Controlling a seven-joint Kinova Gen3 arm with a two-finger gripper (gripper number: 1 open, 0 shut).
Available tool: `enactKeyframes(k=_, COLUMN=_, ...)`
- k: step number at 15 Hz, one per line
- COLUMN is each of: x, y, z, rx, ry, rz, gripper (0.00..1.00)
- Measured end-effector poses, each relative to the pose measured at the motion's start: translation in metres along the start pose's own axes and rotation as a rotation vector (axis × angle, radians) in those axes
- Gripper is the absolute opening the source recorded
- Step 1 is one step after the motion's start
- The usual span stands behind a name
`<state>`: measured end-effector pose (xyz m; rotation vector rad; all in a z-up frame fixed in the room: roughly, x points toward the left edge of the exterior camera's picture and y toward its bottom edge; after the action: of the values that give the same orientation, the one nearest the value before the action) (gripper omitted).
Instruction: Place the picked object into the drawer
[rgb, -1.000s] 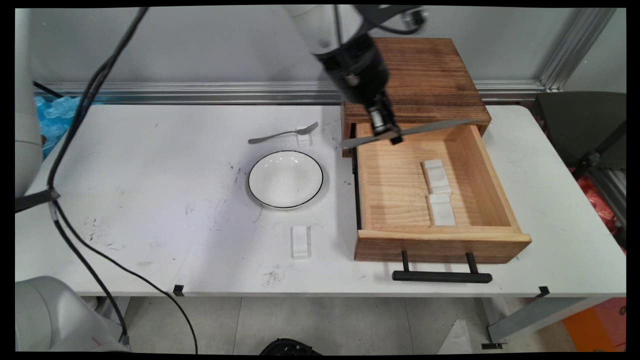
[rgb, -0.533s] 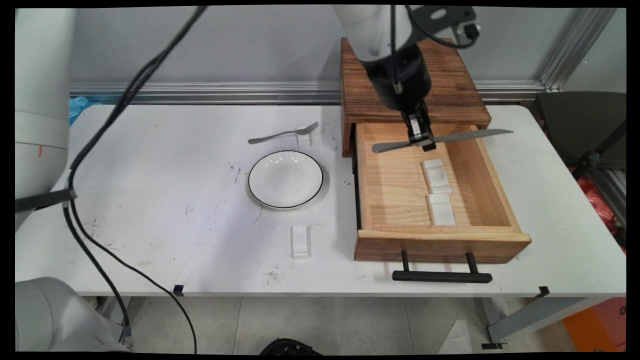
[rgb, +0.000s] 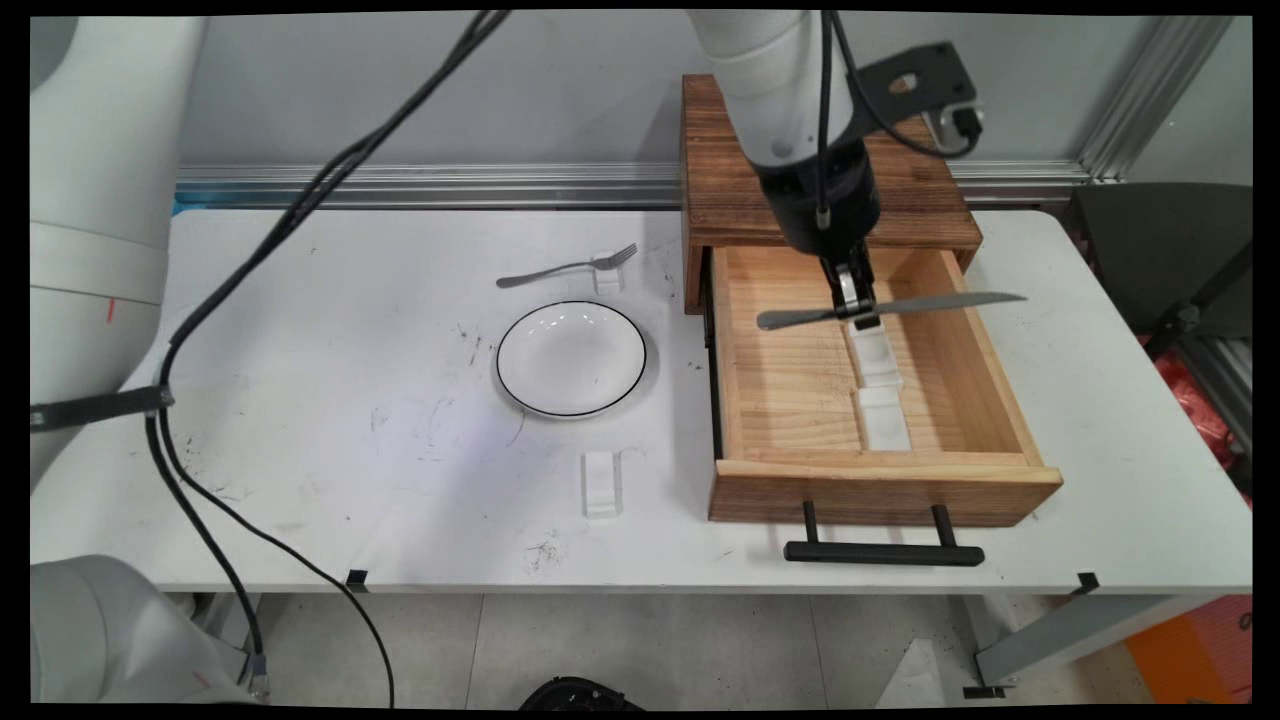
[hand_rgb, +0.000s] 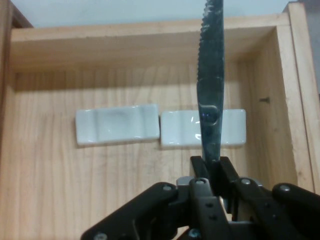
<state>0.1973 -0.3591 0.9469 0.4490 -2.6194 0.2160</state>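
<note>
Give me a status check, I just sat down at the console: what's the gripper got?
Gripper shut on knife. Knife level above open drawer, over two white rests. Plate and fork on table, apart.

1. You face a plain grey wall (rgb: 420, 90) with an aluminium rail (rgb: 430, 185) running along its foot, behind the table.
2. Your white table (rgb: 300, 400) is scuffed with dark marks.
3. Below its near edge you see a grey tiled floor (rgb: 640, 650).
4. A dark chair (rgb: 1170, 260) stands just beside the table's right end.
</note>
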Motion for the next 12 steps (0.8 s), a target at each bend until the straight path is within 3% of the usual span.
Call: enactKeyframes(k=12, x=-0.019, y=0.012, z=0.072, rx=-0.01, ry=-0.04, rz=-0.03, gripper=0.0)
